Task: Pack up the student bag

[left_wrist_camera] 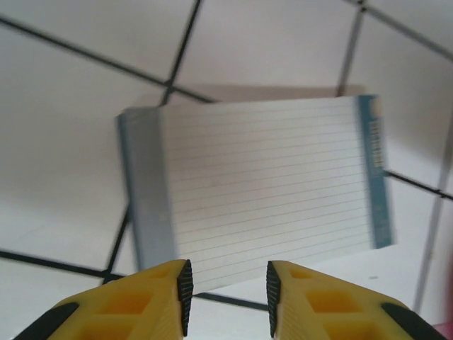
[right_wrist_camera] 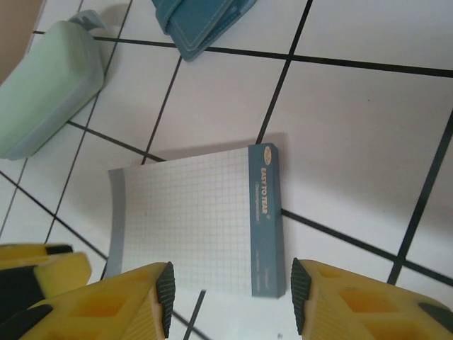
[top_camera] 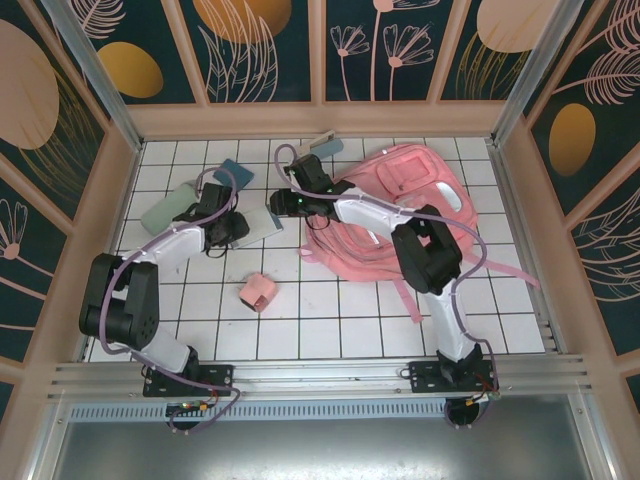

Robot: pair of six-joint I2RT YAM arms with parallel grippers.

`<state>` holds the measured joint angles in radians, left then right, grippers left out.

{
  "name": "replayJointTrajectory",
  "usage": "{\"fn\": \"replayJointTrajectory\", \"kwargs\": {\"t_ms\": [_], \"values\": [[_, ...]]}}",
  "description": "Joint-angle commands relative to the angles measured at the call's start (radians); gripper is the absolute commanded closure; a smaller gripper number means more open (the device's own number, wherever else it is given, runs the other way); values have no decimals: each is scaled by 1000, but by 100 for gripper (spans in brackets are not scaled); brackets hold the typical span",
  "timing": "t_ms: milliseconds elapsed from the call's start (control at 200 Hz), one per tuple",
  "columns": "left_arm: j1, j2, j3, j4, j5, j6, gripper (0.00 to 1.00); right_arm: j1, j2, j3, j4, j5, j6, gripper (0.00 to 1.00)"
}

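Evidently both went for the notepad (left_wrist_camera: 262, 184). The left gripper (left_wrist_camera: 226, 301) stood part open and empty, the pad just beyond its tips. The right gripper (right_wrist_camera: 232, 301) gaped wider, also empty, with the pad under the gap. The bag (top_camera: 400, 200) lay well right of both. To my eye, one arm should have pinched an edge squarely while the other backed off.

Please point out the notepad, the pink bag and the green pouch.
notepad (right_wrist_camera: 191, 227), right wrist view, middle of its gridded page.
bag (top_camera: 405, 180), top external view, its front pocket.
green pouch (right_wrist_camera: 49, 85), right wrist view, middle of its side.
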<state>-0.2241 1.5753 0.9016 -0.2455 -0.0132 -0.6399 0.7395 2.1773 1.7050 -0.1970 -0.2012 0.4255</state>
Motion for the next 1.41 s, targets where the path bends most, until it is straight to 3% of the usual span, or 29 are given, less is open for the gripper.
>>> {"fn": "replayJointTrajectory", "kwargs": {"t_ms": [0,110,460,620,810,1031,1401], "values": [[32,32,-25,-3,-20,0,63,11,60,74,-32,32,-7,51],[55,60,-34,2,-30,18,69,14,126,136,-64,37,-21,51],[89,127,-60,62,46,22,74,22,243,211,-114,44,-29,51],[90,133,-66,70,53,22,76,30,278,223,-119,-73,-18,52],[90,174,-77,85,69,16,77,33,279,189,-40,-315,25,54],[90,180,-78,88,85,15,77,18,215,128,134,-542,106,63],[90,169,-72,77,79,20,77,-16,108,-19,412,-660,265,68]]}}
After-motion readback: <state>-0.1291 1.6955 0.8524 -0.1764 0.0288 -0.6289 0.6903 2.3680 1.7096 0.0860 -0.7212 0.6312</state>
